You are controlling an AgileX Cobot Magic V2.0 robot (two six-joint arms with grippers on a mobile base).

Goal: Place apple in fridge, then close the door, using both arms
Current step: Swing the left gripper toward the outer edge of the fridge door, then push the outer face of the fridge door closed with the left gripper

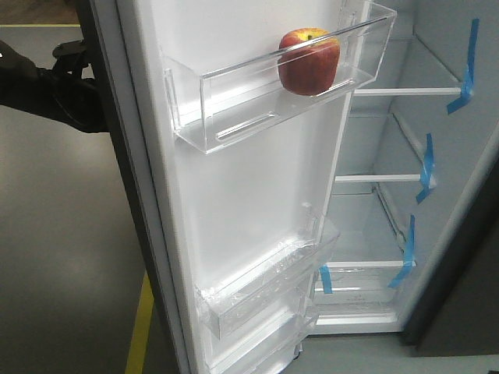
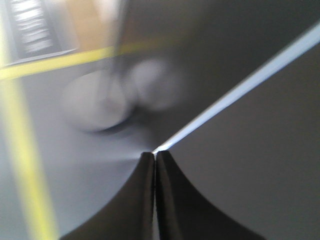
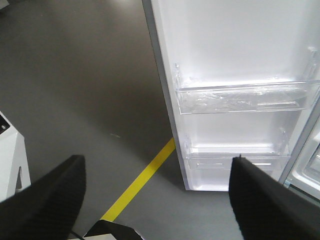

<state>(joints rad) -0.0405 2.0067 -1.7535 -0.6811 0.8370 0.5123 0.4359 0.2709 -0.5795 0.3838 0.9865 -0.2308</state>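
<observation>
The red apple (image 1: 309, 62) with a yellow patch rests in the upper clear bin (image 1: 234, 93) on the white inner lining of the open door (image 1: 257, 202). The fridge (image 1: 390, 218) stands open behind it, showing white shelves marked with blue tape. My left arm (image 1: 47, 86) reaches in behind the door's outer side. In the blurred left wrist view, my left gripper (image 2: 154, 154) is shut with nothing between its fingers, its tips right at the dark outer face of the door (image 2: 250, 165). My right gripper (image 3: 157, 160) is open and empty, held well back from the door, facing its lower bins (image 3: 240, 100).
A yellow floor line (image 3: 140, 182) runs across the grey floor below the door and shows again as a yellow floor line (image 1: 140, 327) in the front view. A white object (image 3: 10, 150) stands at the left edge of the right wrist view.
</observation>
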